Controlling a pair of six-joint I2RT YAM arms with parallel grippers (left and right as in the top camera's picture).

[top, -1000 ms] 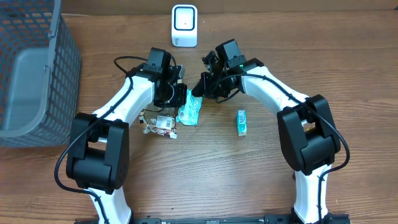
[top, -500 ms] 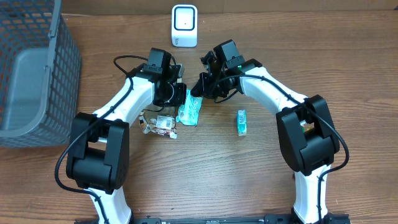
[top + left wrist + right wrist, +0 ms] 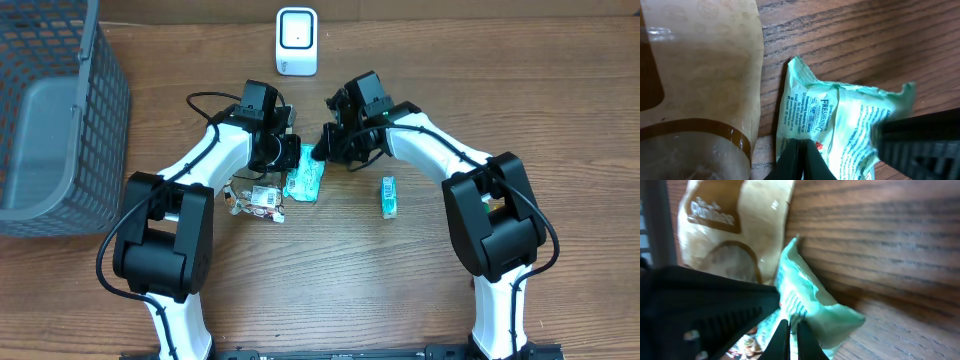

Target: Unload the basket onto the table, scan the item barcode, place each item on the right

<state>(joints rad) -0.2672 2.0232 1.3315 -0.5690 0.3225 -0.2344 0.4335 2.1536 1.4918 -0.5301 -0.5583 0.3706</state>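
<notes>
— Risk here?
— Tearing. Left gripper and right gripper are both clamped on the green packet, near the scanner, on its robot side.
— Slipping?
— Likely too: 2 thin edge grips pulling unevenly could drop it short of the scanner.

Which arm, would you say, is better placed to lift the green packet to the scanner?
Probably right: right gripper holds the green packet by the end nearest the scanner; left gripper pinches its side.

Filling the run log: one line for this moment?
left fingers: shut on green packet | right fingers: shut on green packet | scanner: untouched
</notes>
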